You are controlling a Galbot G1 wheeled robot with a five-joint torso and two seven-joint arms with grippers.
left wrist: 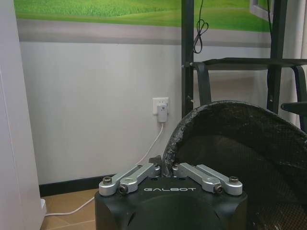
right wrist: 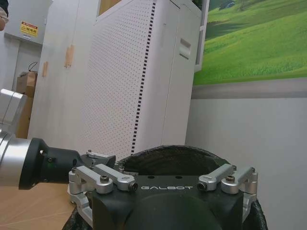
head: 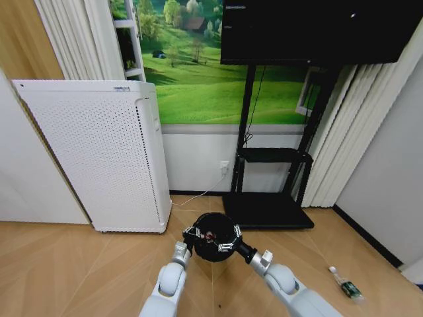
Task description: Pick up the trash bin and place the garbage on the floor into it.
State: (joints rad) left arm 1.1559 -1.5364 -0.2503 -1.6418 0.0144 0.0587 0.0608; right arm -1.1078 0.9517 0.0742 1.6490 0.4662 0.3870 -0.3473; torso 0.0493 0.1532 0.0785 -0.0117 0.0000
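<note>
I see the trash bin (head: 213,236), small, black and round, held up over the wooden floor in front of me. My left gripper (head: 192,235) is shut on its rim; in the left wrist view the fingers (left wrist: 160,168) pinch the mesh edge of the bin (left wrist: 240,143). My right gripper (head: 228,245) is at the bin's near right rim, fingers spread wide and holding nothing. Some red garbage (head: 209,236) lies inside the bin. A small clear bottle with a green label (head: 348,288) lies on the floor at the far right.
A tall white perforated appliance (head: 99,152) stands at the left. The black TV stand base (head: 268,211) and its posts are just behind the bin. A plug with a white cable (head: 225,166) is on the wall. Curtains hang at the right.
</note>
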